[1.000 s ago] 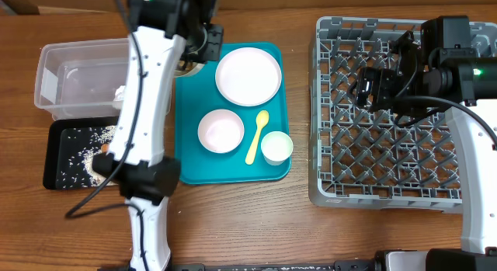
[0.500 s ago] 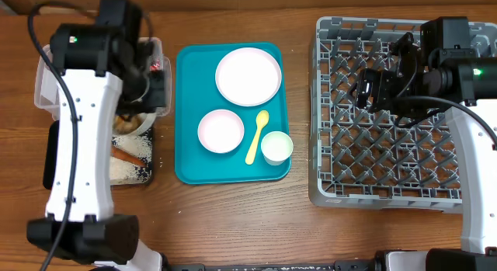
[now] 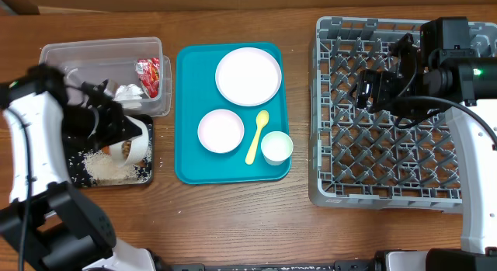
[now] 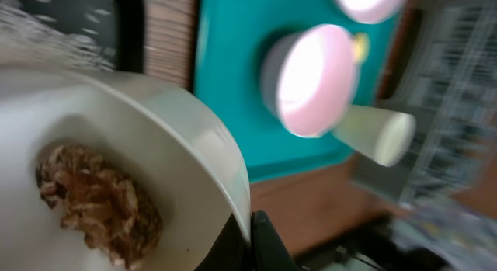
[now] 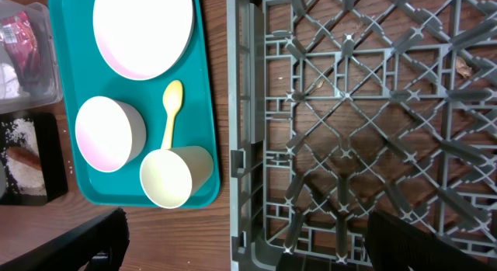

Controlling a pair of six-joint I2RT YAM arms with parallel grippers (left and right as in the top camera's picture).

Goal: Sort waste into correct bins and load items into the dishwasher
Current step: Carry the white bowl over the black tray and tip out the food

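Note:
My left gripper is shut on the rim of a white bowl tilted over the black tray, where rice grains lie. In the left wrist view the gripper pinches the bowl's rim, and brownish scraps cling inside. The clear tub holds the red wrapper and the white napkin. A brown sausage piece lies in the black tray. My right gripper is open and empty above the grey dish rack.
The teal tray holds the plate, the second bowl, the yellow spoon and the small cup. The rack holds nothing that shows. Bare wood lies along the table's front edge.
My left arm has swung from above the teal tray's left edge out to the far left, carrying the bowl over the black tray. Rice still lies in the tray. The right arm has not moved.

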